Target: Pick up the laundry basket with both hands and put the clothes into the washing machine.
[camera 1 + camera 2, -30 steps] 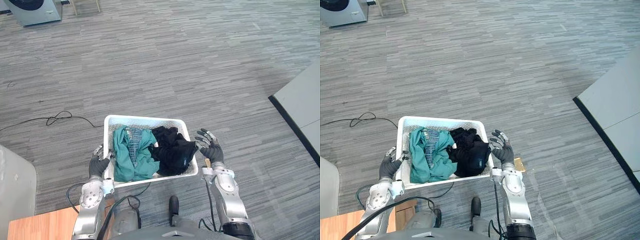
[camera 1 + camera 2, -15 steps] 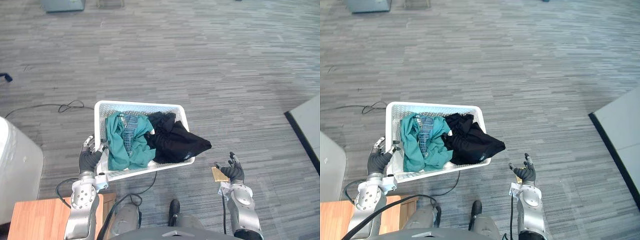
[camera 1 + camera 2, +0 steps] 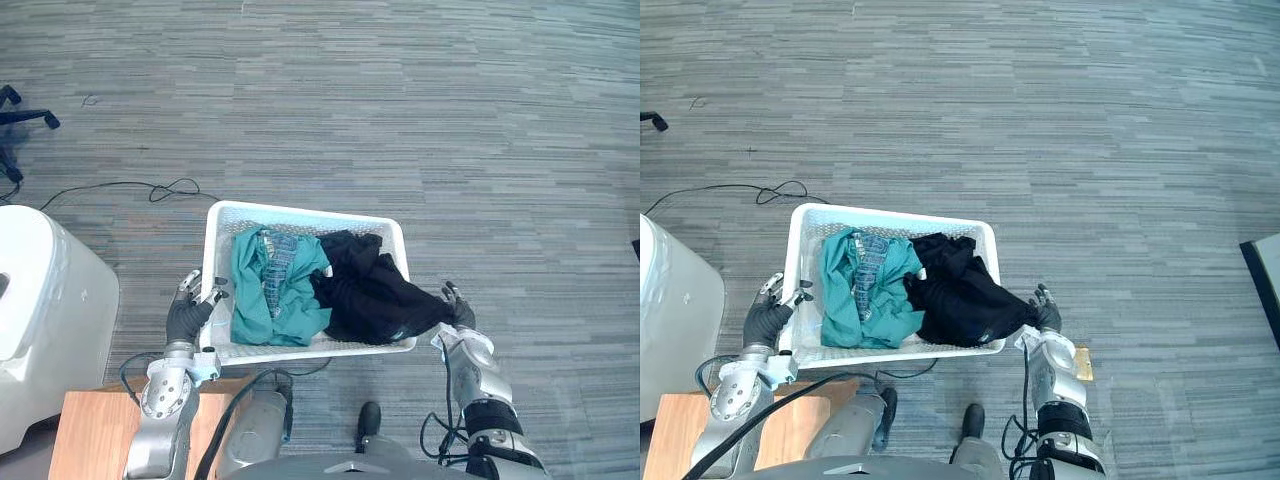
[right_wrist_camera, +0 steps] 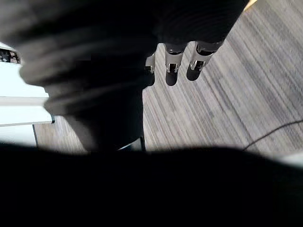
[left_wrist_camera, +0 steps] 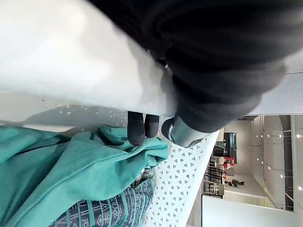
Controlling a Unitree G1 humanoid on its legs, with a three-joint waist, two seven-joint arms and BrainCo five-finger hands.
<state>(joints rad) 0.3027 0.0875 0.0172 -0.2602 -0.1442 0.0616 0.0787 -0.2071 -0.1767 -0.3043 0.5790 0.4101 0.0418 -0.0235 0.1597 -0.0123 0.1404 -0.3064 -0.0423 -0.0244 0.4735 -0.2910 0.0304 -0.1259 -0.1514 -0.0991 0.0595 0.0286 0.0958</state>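
Right hand (image 3: 1045,316) back at basket (image 3: 890,214) | left hand (image 3: 766,322) gripping rim

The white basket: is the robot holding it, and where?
Yes: the left hand curls over the left rim of the laundry basket. The right hand, fingers straight, lies against the black garment draped over the right rim.

Left arm (image 3: 160,398): silver-grey rounded shell, round disc near the wrist. Right arm (image 3: 477,372): same silver-grey, with a dark band further down. Left hand (image 3: 185,320): dark ribbed cover over back and wrist, silver fingers with dark tips. Right hand (image 3: 458,313): same dark cover; silver, dark-tipped fingers (image 4: 173,67) in its wrist view.
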